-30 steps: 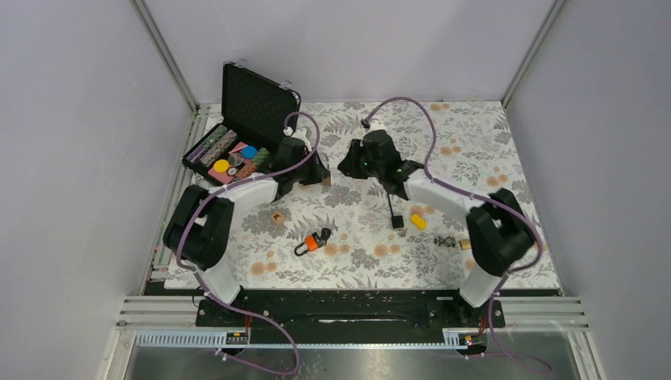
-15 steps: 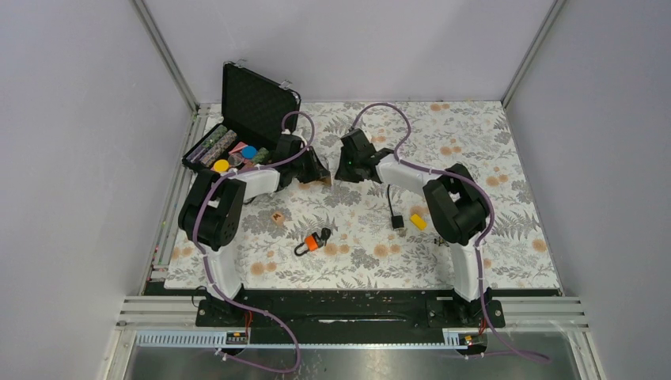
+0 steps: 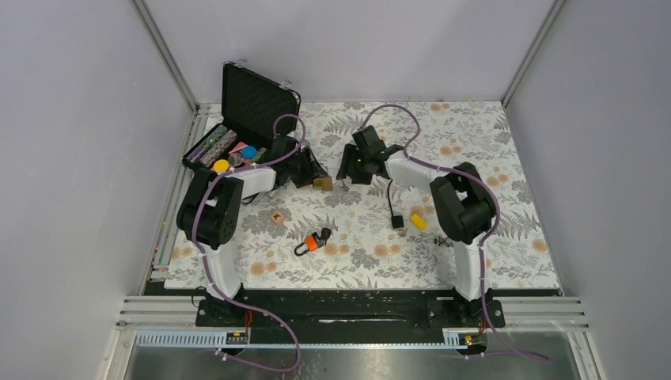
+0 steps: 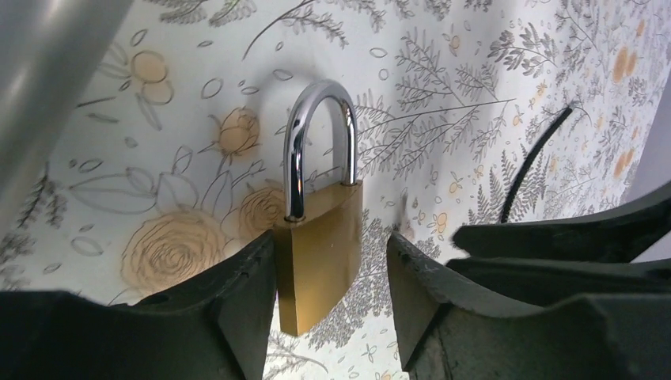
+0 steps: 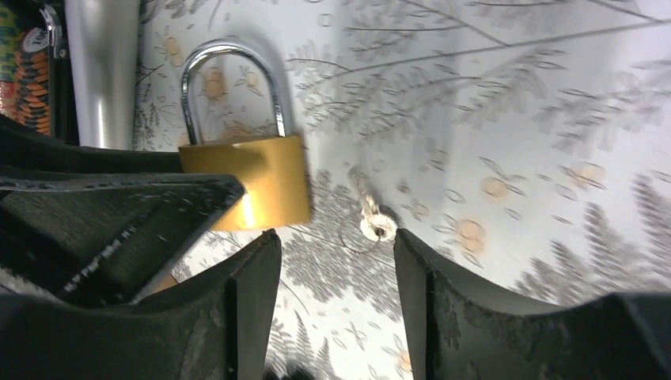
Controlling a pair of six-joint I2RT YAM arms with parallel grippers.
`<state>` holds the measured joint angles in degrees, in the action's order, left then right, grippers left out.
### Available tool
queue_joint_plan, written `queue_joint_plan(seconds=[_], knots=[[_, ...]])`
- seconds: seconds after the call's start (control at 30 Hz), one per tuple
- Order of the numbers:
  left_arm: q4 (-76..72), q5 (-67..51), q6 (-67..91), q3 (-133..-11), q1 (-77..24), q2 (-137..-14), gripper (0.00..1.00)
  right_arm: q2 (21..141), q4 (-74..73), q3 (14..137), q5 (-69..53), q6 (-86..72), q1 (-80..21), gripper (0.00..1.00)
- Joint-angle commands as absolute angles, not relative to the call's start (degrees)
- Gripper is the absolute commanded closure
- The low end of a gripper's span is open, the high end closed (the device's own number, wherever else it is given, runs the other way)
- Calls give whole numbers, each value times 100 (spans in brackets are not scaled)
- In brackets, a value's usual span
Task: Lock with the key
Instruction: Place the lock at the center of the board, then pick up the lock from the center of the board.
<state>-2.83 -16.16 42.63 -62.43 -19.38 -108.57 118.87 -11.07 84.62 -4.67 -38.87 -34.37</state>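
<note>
The rectangular brass padlock with chrome shackle (image 4: 318, 257) rests between your opening left gripper (image 4: 328, 289) jaws on the floral tabletop (image 3: 475, 150); it is rigid, dense and slick, so grip the flat faces; right gripper (image 5: 336, 269) jaws are spread beside the small silver key (image 5: 372, 218).

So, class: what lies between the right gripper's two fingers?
In the right wrist view, a small key lies on the cloth between them, apart from the padlock.

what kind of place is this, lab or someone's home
Most likely a lab test cell, not a home: plain grey walls on a metal frame box in a table with a floral cloth, with practice props such as a brass padlock.
</note>
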Motion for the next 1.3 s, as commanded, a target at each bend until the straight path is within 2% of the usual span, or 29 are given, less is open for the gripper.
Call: queue_joint_plan(seconds=[0.0,0.17,0.37,0.47,0.57,0.63,0.77,1.0,1.07,1.17,1.2,1.27], knots=[[-284,-1329,4356,-6140,-1889,-10155,48,10975,-1129,7963,-623,-3779,-3087,38],[-65,-994,4117,-5766,-1898,-9410,38,10061,-1380,7064,56,-3217,-3067,34],[-70,-873,3847,-5087,-1964,-8267,14,9055,-1835,5906,1413,-2685,-3067,16],[-93,-798,3826,-4792,-2097,-7694,2,8845,-2030,5544,1419,-2484,-3062,14],[-114,-754,3825,-4585,-2225,-7307,1,8803,-2100,5261,1262,-2438,-3067,15],[-114,-752,3828,-4473,-2310,-7097,1,8855,-2156,5167,1169,-2399,-3067,18],[-130,-743,3873,-4320,-2461,-6803,1,9180,-2200,5248,777,-2089,-3093,30],[-163,-765,3928,-4204,-2557,-6661,1,9738,-2493,5649,832,-1999,-3133,42],[-202,-747,3960,-4170,-2578,-6621,1,9796,-2553,5687,903,-2033,-3166,50],[-348,-757,4064,-4095,-2679,-6633,1,9758,-2545,5665,874,-2126,-3205,71],[-410,-754,4097,-4067,-2744,-6643,1,9690,-2518,5653,757,-2149,-3208,75],[-608,-766,4148,-3977,-2935,-6675,1,9493,-2374,5597,477,-2308,-3208,78]])
